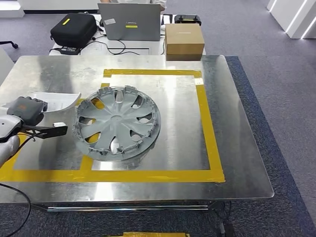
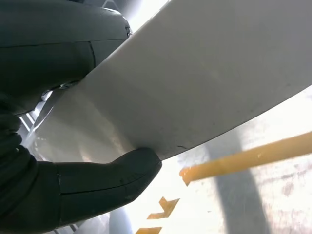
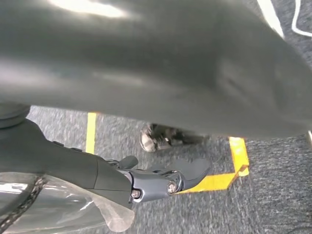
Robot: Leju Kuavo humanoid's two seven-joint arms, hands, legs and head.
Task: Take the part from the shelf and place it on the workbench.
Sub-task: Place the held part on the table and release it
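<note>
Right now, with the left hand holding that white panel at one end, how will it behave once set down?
The white panel looks thin and curved, so it probably flexes and may rock on the workbench. Its smooth surface could slip in the left hand, which grips one end.

A pale white, curved, smooth-surfaced panel part (image 1: 56, 102) hangs just above the shiny sheet-metal workbench (image 1: 238, 123), over its left edge, lying roughly flat. It is pinched at its near rim, and its far end reaches toward the yellow tape rectangle. In the wrist view it (image 2: 191, 78) appears plastic, though glare blurs it.
</note>
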